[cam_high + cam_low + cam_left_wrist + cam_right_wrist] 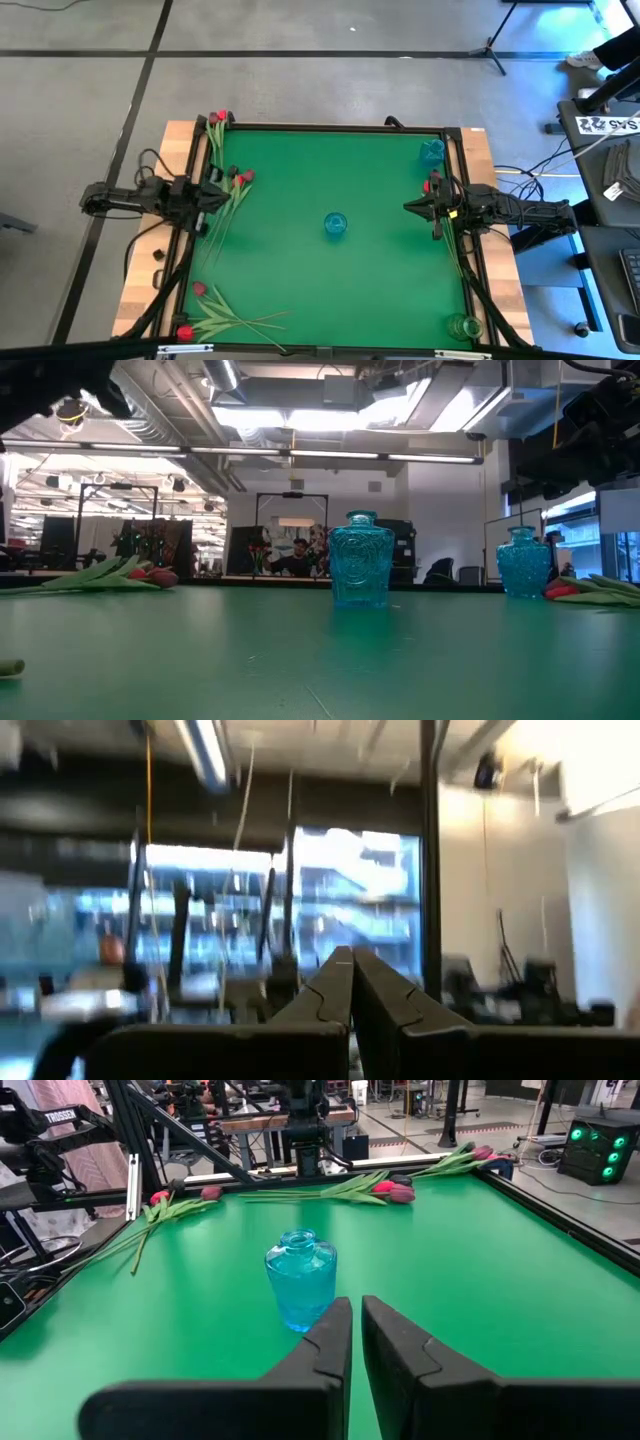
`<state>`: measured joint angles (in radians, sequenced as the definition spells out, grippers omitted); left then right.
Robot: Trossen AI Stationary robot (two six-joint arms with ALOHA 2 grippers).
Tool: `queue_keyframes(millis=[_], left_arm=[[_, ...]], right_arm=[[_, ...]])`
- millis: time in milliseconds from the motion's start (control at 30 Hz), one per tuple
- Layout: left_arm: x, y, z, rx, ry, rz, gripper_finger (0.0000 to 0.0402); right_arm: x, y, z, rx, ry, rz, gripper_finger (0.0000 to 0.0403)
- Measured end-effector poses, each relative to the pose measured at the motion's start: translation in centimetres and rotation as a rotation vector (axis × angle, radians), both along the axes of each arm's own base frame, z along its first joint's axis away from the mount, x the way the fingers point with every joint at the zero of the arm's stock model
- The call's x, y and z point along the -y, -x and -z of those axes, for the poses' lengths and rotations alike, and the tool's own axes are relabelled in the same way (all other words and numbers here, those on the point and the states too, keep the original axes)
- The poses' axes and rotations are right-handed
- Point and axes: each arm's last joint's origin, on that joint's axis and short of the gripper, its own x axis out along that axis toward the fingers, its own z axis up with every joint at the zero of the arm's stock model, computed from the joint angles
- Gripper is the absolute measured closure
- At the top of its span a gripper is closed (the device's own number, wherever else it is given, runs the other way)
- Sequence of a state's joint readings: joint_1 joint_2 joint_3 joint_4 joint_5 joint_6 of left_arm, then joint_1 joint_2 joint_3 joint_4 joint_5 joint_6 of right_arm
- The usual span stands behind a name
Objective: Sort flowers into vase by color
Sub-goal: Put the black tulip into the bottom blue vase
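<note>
A blue glass vase [335,225] stands upright at the middle of the green mat, also in the right wrist view [300,1280]. A second blue vase [432,152] stands at the far right, and a clear greenish one [463,326] at the near right corner. Flowers lie flat in bunches: far left [217,122], left middle [238,182], near left [215,312] and along the right edge [455,250]. My left gripper [352,982] is shut at the left edge, tipped upward. My right gripper [356,1325] is shut at the right edge, pointing at the middle vase. Neither holds anything.
A dark raised frame [330,128] borders the mat, with wooden table edges [180,140] outside it. The mat's middle [300,170] around the vase is bare green. In the low view, the room behind shows shelves, lights and a person far off [298,560].
</note>
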<state>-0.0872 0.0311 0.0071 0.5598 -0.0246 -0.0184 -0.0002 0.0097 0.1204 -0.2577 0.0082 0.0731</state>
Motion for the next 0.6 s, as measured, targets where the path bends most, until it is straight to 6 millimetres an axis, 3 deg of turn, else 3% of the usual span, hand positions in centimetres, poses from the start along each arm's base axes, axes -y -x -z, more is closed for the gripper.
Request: queue_keyframes(millis=[167,367,600], left_arm=[[-0.1,0.3,-0.5,0.061,-0.064,-0.066,0.0401],[-0.4,-0.2,0.3,-0.044,-0.011,-0.177,0.0401],[-1.6,-0.4,1.8,-0.196,0.257,-0.53,0.0401]], right_arm=[[0.0,0.0,0.0,-0.002,0.0,0.0,0.0373],[0.0,0.0,0.1,-0.008,0.0,0.0,0.0373],[0.0,0.0,0.1,-0.008,0.0,0.0,0.0373]])
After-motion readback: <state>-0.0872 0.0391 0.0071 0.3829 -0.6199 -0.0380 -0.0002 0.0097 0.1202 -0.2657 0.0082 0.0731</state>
